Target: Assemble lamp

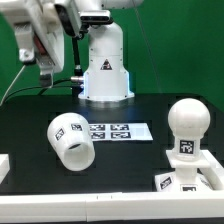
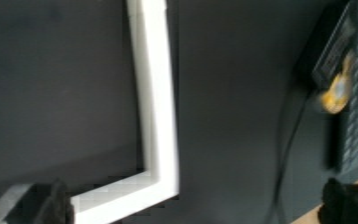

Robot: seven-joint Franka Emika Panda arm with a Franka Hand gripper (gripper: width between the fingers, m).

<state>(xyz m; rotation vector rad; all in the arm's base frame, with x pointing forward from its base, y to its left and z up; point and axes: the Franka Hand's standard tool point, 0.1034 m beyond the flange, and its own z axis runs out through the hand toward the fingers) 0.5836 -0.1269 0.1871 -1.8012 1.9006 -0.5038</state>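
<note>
The white cup-like shade (image 1: 70, 140) lies on its side on the black table at the exterior view's left of centre. The round ball bulb (image 1: 186, 118) stands upright on its neck in the blocky base (image 1: 190, 178) at the exterior view's right front. My gripper (image 1: 46, 62) hangs high at the upper left of the exterior view, well away from all lamp parts. In the wrist view its dark fingertips (image 2: 34, 205) stand far apart with nothing between them (image 2: 194, 212). No lamp part shows in the wrist view.
The marker board (image 1: 118, 131) lies flat behind the shade. The large white robot body (image 1: 105, 65) stands at the back centre. A white L-shaped rail (image 2: 149, 110) lies on the black table under my wrist. A white bar (image 1: 3, 166) sits at the left edge.
</note>
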